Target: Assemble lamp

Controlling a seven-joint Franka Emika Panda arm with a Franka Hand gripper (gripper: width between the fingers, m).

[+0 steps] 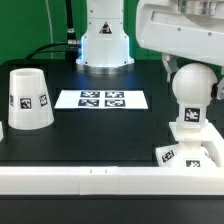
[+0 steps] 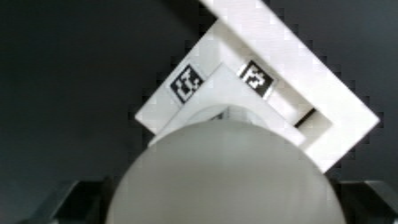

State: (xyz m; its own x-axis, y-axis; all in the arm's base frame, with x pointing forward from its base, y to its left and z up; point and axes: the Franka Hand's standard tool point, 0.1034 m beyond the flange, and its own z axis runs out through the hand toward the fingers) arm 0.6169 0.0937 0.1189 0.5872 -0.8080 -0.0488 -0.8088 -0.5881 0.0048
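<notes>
Gripper (image 1: 191, 68) looks clamped around the rounded bulb (image 1: 193, 95), which stands upright on the square base (image 1: 195, 152) at the exterior view's right; keep it vertical, press lightly, twist without dragging the base.

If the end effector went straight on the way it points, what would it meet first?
The end effector grips the bulb; beyond it, the square base sits directly in line in the wrist view. The remaining gap is unclear.

The bulb (image 1: 192, 92) stands upright on the base (image 1: 195, 154) (exterior view's right), well apart from the shade (image 1: 28, 100).
</notes>
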